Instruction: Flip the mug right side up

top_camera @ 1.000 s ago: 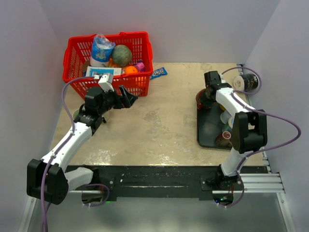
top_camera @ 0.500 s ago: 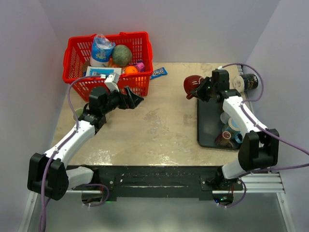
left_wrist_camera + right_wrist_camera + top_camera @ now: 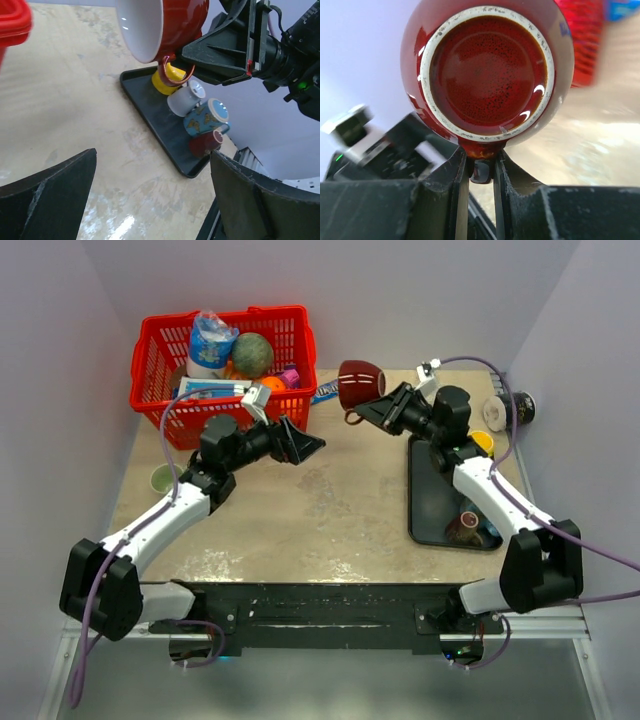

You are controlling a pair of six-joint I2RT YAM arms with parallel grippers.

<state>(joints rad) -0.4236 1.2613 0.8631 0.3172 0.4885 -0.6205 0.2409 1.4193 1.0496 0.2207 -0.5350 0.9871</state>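
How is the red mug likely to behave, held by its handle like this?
The red mug looks like glazed ceramic, so probably rigid, heavy and breakable if dropped. The right pincer pinches only its thin handle, and the glossy glaze may let it swivel or slip. Its round body would likely roll if laid sideways.

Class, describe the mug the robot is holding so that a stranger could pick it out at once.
Find the red basket at the far left of the table and the black tray on the right. Between them, in the air, the right gripper pinches a dark red mug by its handle. Unlike the mugs on the tray, it is off the table.
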